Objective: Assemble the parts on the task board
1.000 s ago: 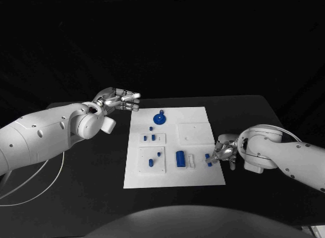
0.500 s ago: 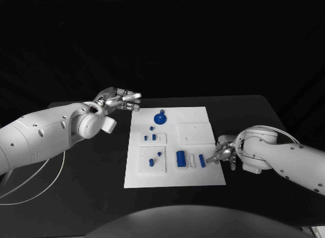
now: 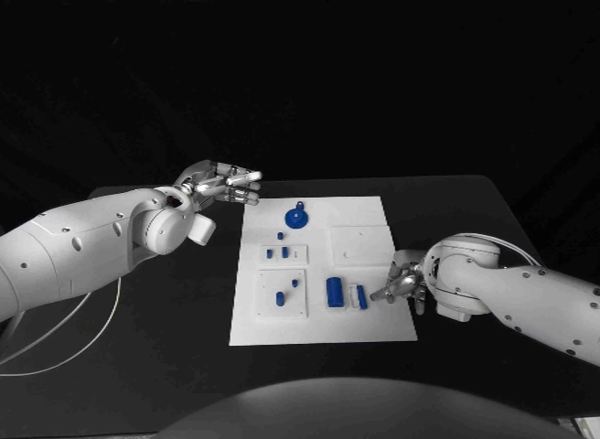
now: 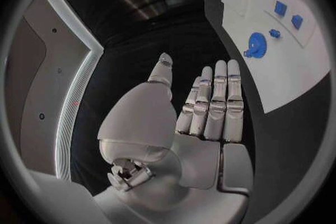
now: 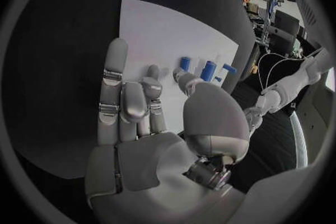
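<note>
Black table (image 3: 181, 302) | white task board (image 3: 359, 219) at centre; blue parts on it, gear (image 3: 296, 219) at far end | left hand (image 3: 221, 183) off board's far-left corner, fingers apart, empty | right hand (image 3: 403, 282) at board's right edge, fingertips touching small blue peg (image 3: 362, 296); grip unclear

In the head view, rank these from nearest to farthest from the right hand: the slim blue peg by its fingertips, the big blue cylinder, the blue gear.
From the right hand:
1. Slim blue peg, right at its fingertips, near the board's right side.
2. Big blue cylinder, just beyond the peg, toward the board's middle.
3. Blue gear, at the board's far end, nearer the left hand.
</note>
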